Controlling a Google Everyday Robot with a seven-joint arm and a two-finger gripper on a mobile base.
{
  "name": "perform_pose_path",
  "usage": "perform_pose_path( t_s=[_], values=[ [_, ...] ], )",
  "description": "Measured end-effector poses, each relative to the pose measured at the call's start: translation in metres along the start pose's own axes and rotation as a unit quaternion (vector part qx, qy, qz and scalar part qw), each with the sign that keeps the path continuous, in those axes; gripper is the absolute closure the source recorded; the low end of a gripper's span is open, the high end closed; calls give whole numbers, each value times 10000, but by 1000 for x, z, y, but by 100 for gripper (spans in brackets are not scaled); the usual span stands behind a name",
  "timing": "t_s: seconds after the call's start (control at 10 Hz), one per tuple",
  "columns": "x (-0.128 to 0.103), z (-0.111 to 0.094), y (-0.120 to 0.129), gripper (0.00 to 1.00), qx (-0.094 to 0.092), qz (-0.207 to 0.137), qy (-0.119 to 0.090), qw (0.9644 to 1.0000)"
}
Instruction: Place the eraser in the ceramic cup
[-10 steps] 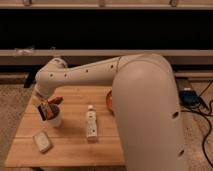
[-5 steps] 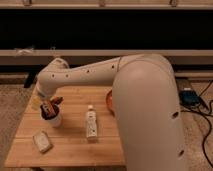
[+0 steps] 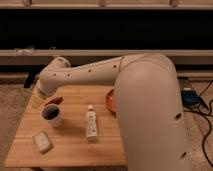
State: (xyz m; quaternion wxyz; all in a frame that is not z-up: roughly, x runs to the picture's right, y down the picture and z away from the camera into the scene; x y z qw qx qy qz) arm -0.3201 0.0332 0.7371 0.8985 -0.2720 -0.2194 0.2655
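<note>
The white ceramic cup (image 3: pixel 52 117) stands upright on the left part of the wooden table (image 3: pixel 70 150). Its mouth is dark inside. The eraser does not show apart from that dark filling, and I cannot tell whether it lies in the cup. My gripper (image 3: pixel 37 100) is at the end of the white arm (image 3: pixel 85 75). It hangs just up and to the left of the cup, near the table's far left edge, and is apart from the cup.
A small dark red lump (image 3: pixel 55 101) lies just behind the cup. A pale beige block (image 3: pixel 42 141) lies at the front left. A white tube (image 3: pixel 91 125) lies mid-table. An orange bowl (image 3: pixel 110 100) is partly hidden by the bulky arm on the right.
The gripper was just up and to the left of the cup, with something dark below its tip. It has since stayed in about the same place, and the cup's dark mouth is now uncovered.
</note>
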Motion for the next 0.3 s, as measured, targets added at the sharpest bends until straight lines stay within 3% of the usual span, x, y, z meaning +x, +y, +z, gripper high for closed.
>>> perform_pose_path(
  t_s=[0.3],
  values=[
    [5,-22,-16,20,85,51,-40,9999]
  ],
)
